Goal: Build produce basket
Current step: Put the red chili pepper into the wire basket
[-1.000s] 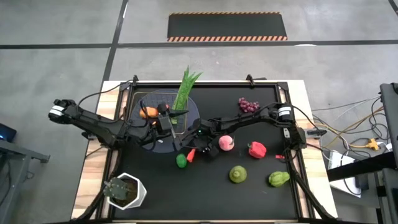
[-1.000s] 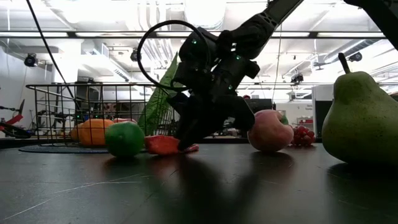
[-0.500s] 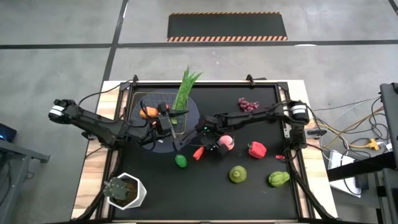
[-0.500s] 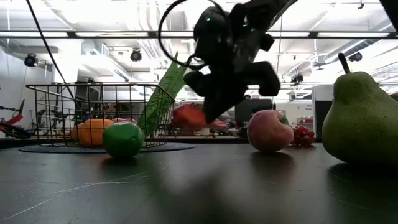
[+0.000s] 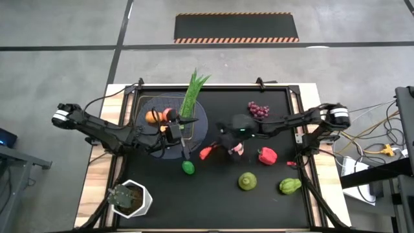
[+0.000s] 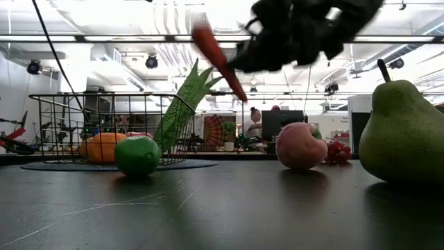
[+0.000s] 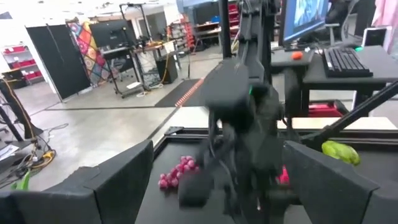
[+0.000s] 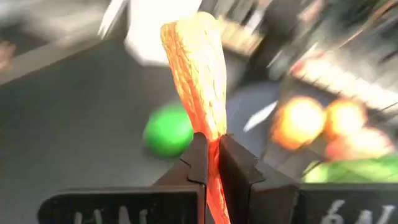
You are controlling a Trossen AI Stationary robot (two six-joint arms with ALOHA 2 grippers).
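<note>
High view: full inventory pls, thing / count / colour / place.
basket: 1, dark wire, table's left half
leafy stalk: 1, green, leaning out of basket
orange fruit: 2, orange, in basket
red fruit: 1, red, in basket
chili: 1, red, lifted off the table in right claw
round fruit: 1, green, near basket
peach: 1, pink, mid-table
grapes: 1 bunch, purple, far right
pepper: 1, red, right
pears: 2, green, front right
potted plant: 1, white pot, front left
left claw: open, by basket
right claw: shut on chili

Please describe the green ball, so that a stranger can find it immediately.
Start at the wire basket on the black table's left half. Just in front of its round base lies the green ball. It is smooth and bright, unlike the paler green pear further right.
</note>
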